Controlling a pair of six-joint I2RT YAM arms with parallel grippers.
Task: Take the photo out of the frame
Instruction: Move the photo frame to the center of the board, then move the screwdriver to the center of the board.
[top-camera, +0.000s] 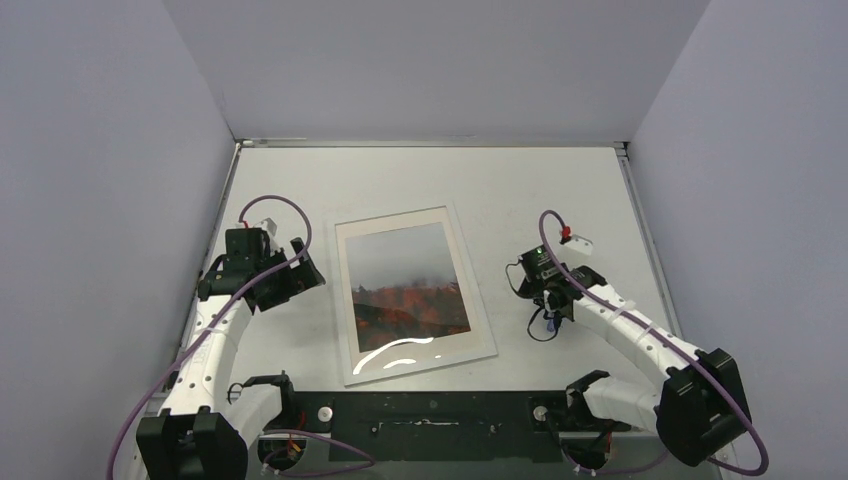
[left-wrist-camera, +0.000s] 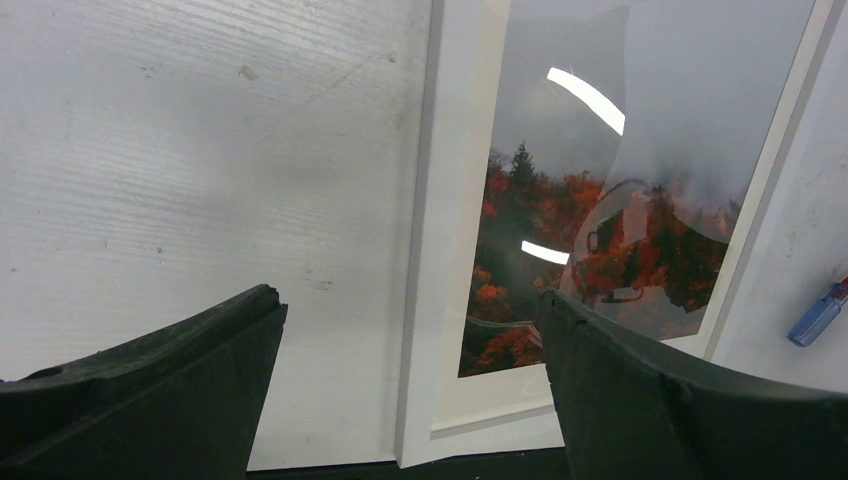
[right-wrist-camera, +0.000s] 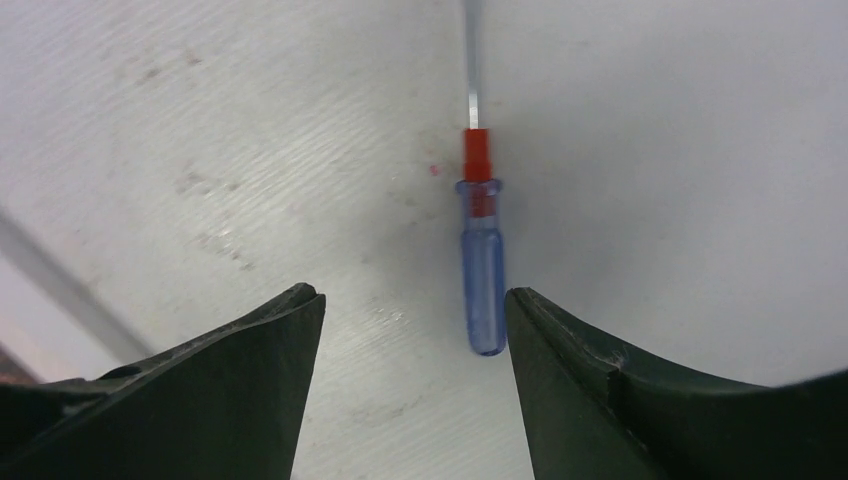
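We see the frame (top-camera: 343, 300) flat mid-picture, the photo (top-camera: 408, 285) inside it; left gripper (left-wrist-camera: 405, 298) gapes wide at picture-left, right gripper (right-wrist-camera: 412, 294) (jaws apart) straddles the screwdriver (right-wrist-camera: 483, 290), untouched.

1. We see the frame (left-wrist-camera: 425, 250) with a glossy front mirroring bright light streaks; its white border strips look smooth.
2. The counter (left-wrist-camera: 200, 150) is matt white, finely ridged and lightly scuffed.
3. The screwdriver (right-wrist-camera: 483, 265) has a translucent blue plastic handle, red collar and thin metal shaft.
4. The left fingers (left-wrist-camera: 150, 390) and right fingers (right-wrist-camera: 200, 400) are matt black, slightly rough-edged.
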